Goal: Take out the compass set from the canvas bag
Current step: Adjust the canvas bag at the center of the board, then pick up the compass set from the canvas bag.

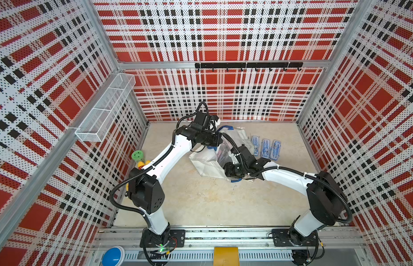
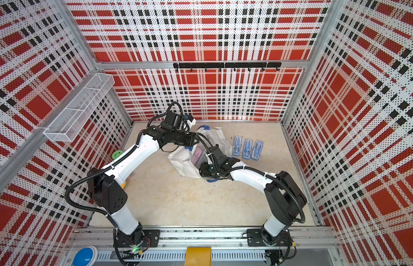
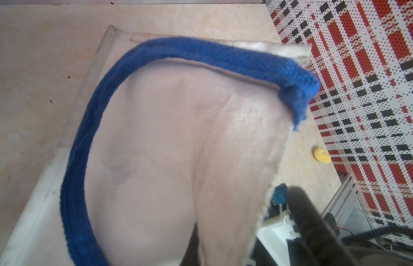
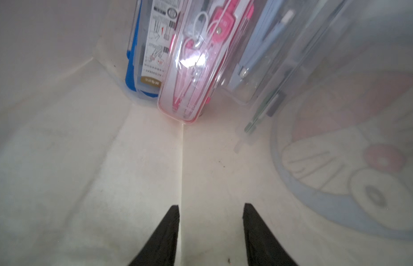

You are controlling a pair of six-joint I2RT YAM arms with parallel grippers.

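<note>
Though blurry, seemingly pink-cased compass set [image 4: 191,66]

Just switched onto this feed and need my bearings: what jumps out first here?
The white, blue-handled canvas bag lies slumped on the table. Three blue cases sit in a row beside it, on its right. Inside the bag, a pink compass set stands ahead of the right hand, whose jaws are open and empty.
</note>
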